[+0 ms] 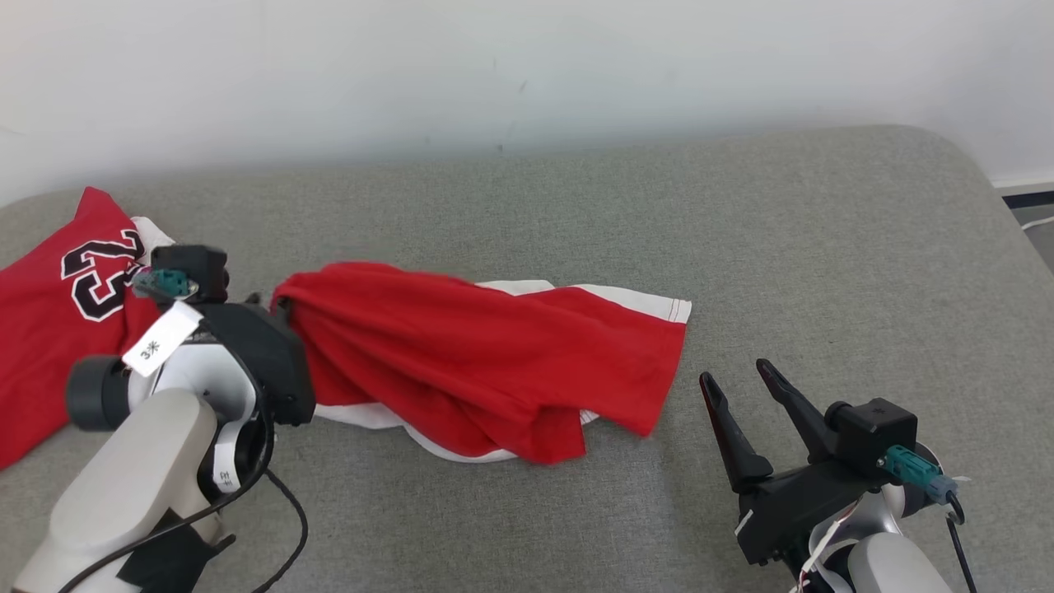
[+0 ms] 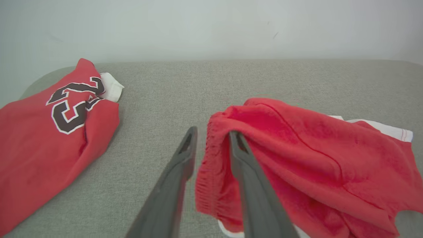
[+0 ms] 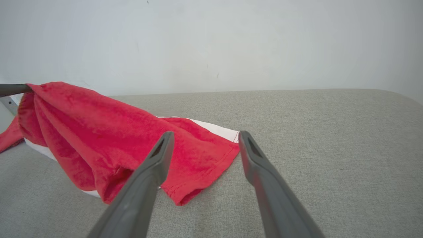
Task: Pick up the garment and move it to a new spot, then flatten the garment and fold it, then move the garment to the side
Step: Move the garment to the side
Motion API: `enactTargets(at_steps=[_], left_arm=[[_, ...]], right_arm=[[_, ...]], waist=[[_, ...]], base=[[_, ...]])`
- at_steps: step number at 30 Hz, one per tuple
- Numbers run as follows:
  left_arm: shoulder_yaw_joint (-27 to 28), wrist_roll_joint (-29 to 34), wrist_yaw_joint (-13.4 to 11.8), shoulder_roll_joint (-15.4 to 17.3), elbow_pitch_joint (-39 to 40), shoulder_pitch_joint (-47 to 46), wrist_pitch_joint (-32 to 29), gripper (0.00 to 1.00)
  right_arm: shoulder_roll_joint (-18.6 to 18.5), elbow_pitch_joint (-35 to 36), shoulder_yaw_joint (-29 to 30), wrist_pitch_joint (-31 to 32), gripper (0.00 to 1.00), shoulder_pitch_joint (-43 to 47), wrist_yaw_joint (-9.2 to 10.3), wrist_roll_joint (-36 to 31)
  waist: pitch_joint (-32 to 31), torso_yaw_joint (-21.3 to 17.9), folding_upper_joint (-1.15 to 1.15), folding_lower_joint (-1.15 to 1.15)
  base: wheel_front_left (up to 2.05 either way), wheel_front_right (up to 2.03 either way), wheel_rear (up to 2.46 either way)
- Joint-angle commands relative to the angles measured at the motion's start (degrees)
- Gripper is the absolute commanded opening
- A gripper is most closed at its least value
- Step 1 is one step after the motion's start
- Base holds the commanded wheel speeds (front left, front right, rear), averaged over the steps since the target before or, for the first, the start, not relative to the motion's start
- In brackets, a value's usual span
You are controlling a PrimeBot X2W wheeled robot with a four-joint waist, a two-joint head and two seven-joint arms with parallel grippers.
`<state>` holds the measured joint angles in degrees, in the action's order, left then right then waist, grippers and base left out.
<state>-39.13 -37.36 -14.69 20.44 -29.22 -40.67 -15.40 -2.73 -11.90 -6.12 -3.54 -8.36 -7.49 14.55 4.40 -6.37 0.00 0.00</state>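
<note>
Grey padded tabletop [image 1: 626, 206] beneath pale wall. Red garment [image 1: 494, 362] heaped mid-frame, waistband end raised between left gripper [image 2: 211, 135] fingers, narrowly parted, no firm pinch. Right gripper [image 1: 734, 371] spread wide, empty, lower right, near hem. Likely step: setting down at new spot. Next: release fully, then grasp opposite corners and pull flat.

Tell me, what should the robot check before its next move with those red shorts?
1. Left pincer grip on the red shorts: cannot tell; the waistband lies between its jaws.
2. Right pincer open and empty: ok.
3. Shorts flattened: not ok, bunched.
4. Bare grey cushion on the right for spreading: ok.
5. Shorts apart from the numbered red jersey: ok.
</note>
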Motion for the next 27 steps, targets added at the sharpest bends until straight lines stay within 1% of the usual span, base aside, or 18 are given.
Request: enactTargets(at_steps=[1, 6, 10, 13, 19, 23, 27], left_arm=[[0.2, -0.3, -0.2, 0.1, -0.5, 0.8, 0.7, 1.00], [0.9, -1.7, 0.7, 0.0, -3.8, 1.9, 2.5, 1.00], [1.7, -1.9, 1.1, 0.2, -4.6, 1.9, 4.6, 1.00], [2.7, -2.2, 1.7, -0.1, -3.8, 2.4, 8.6, 1.00], [5.8, -5.0, 4.7, -1.5, -0.3, 4.9, 17.8, 1.00], [7.5, -5.8, 5.6, -3.0, 1.2, 7.2, 24.7, 1.00], [9.2, -6.3, 5.7, -4.2, 2.2, 9.7, 28.9, 1.00]], right_arm=[[-0.3, 0.2, 0.1, 0.0, 1.00, -0.4, 0.00, -0.4], [-0.3, 0.2, 0.5, 0.4, 1.00, -0.6, 0.00, -0.6], [-0.3, 0.5, 0.8, 0.4, 1.00, -0.2, 0.00, -0.6], [-0.3, 0.5, 1.1, 0.6, 1.00, 0.1, 0.00, -0.9], [-0.3, 0.7, 1.9, 0.9, 1.00, 0.9, 0.00, -0.9], [-0.3, 0.7, 2.0, 1.0, 1.00, 1.2, 0.00, -0.8], [-0.3, 0.8, 2.0, 1.1, 1.00, 1.5, 0.00, -0.7]], waist=[[0.0, 0.0, 0.00, 0.00], [-0.1, -0.2, 0.00, 0.00], [-0.4, -0.1, 0.00, 0.00], [-0.7, 0.2, 0.00, 0.00], [-1.5, 1.3, 0.00, 0.00], [-1.9, 1.9, 0.00, 0.00], [-2.2, 2.3, 0.00, 0.00]], base=[[0.00, 0.00, 0.00], [0.00, 0.00, 0.00], [0.00, 0.00, 0.00], [0.00, 0.00, 0.00], [0.00, 0.00, 0.00], [0.00, 0.00, 0.00], [0.00, 0.00, 0.00]])
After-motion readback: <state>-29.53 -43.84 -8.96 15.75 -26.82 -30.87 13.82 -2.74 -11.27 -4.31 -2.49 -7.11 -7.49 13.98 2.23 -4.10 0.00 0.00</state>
